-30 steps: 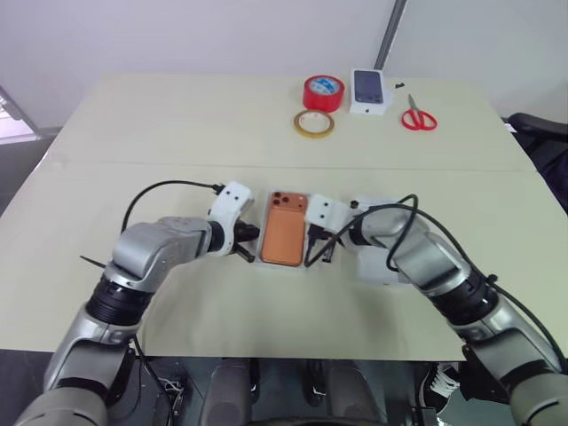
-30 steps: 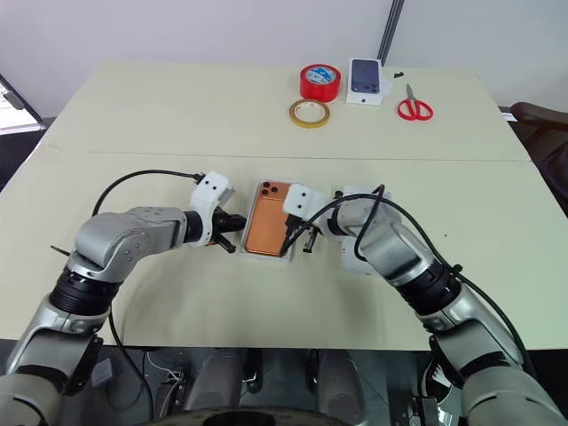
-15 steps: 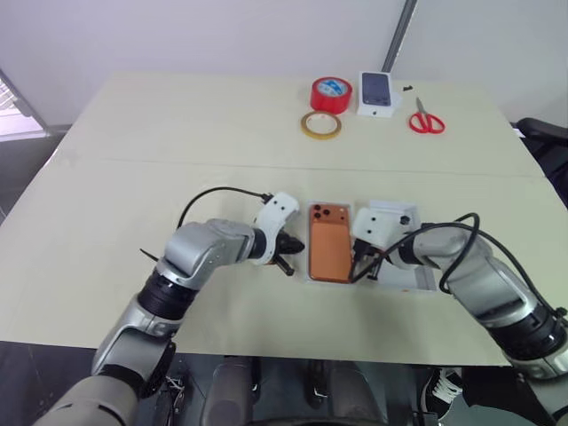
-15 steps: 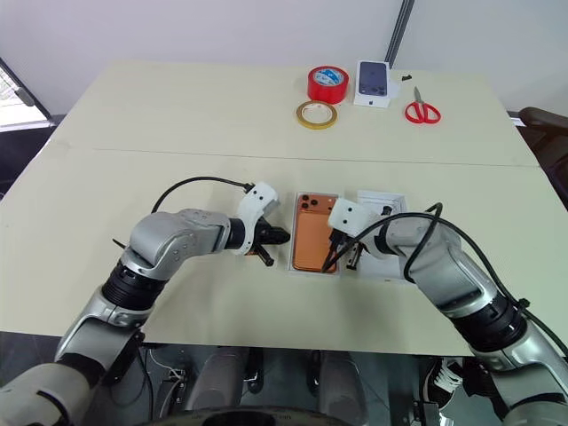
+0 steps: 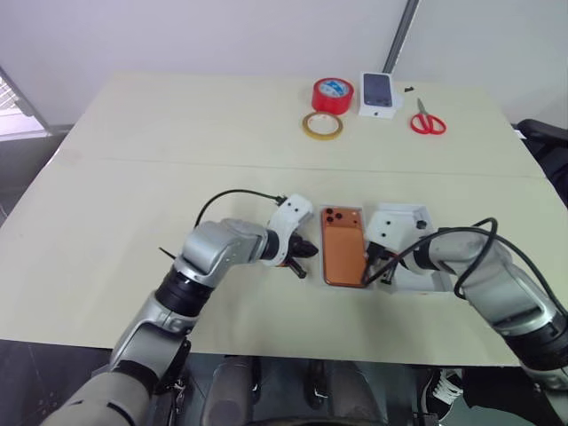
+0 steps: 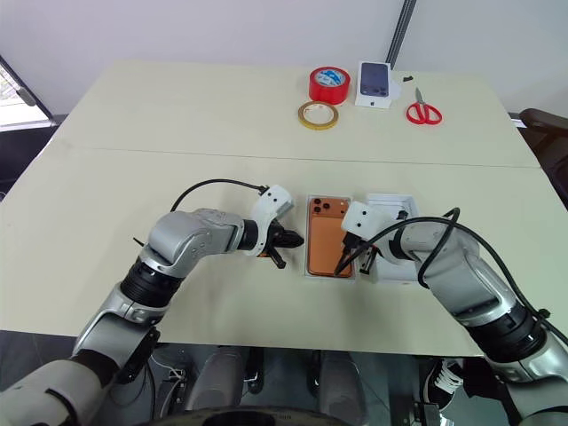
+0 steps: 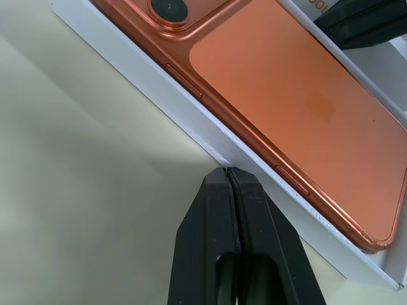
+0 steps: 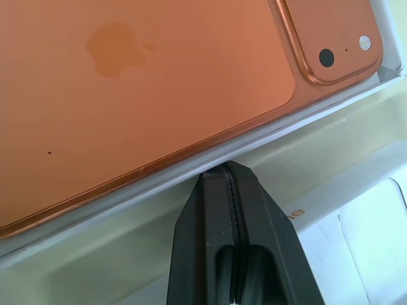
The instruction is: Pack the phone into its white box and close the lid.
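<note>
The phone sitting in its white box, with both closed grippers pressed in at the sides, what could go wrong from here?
1. The left gripper and right gripper are shut, with their tips at opposite long walls of the white box; uneven pushing could skew or slide it.
2. The phone lies on top, its edge above the rim; a nudge might tip it out.
3. The lid sits right behind the right gripper and could get knocked away.

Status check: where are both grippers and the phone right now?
Left gripper and right gripper shut, flanking the white box. Phone lies in it. Lid still off.
</note>
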